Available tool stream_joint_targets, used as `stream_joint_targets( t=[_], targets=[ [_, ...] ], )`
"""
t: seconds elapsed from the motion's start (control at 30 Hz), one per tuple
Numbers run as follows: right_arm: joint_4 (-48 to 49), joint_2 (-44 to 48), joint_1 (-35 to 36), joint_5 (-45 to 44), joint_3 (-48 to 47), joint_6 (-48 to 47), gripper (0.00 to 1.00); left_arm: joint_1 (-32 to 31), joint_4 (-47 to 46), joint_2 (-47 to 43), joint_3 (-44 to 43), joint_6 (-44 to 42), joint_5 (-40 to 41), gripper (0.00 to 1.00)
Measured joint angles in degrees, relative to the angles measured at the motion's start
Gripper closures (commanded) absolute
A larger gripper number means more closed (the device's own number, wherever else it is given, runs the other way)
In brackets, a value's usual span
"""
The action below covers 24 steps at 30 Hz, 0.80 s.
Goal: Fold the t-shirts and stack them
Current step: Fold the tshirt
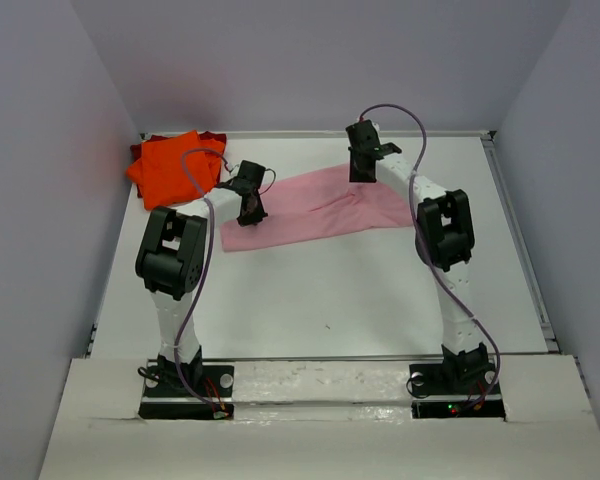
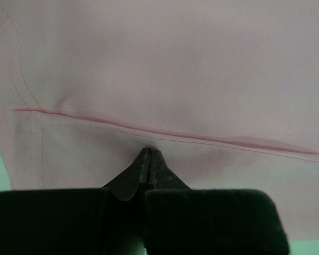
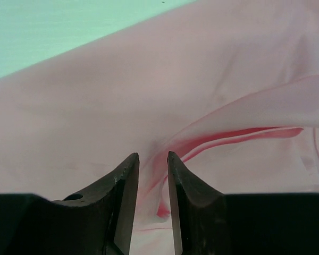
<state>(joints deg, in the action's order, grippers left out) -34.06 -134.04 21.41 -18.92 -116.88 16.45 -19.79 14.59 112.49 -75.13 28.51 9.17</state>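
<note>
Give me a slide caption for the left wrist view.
Left fingers shut on the light pink t-shirt, tips at a creased edge.

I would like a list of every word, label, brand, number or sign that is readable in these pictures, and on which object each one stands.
None: no text is readable in any view.
The pink t-shirt shows only plain cloth and seams.
The orange t-shirt and the dark red t-shirt beneath it show no print.
The right arm's base shows small lights only, no legible marking.
</note>
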Motion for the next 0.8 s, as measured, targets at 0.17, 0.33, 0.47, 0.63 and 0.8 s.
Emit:
stream_joint_targets(
  t=[0.17,0.33,0.47,0.63,0.8],
  targets=[
    [-0.3,-1.8,0.0,3.8,-2.4,0.7,0.52,0.0,0.0,0.0,0.0,0.0,0.0,0.95],
    [-0.8,-2.8,0.0,5.9,-2.7,0.7,0.5,0.0,0.0,0.0,0.0,0.0,0.0,0.95],
    [-0.9,-2.3,0.0,5.9,-2.4,0.0,0.49,0.0,0.0,0.0,0.0,-0.2,0.0,0.95],
    [-0.9,4.0,0.0,5.4,4.1,-0.4,0.35,-0.1,0.0,0.0,0.0,-0.2,0.1,0.95],
    [1.7,13.8,0.0,4.8,15.0,-0.2,0.28,-0.2,0.2,-0.3,0.1,-0.2,0.4,0.95]
  ],
)
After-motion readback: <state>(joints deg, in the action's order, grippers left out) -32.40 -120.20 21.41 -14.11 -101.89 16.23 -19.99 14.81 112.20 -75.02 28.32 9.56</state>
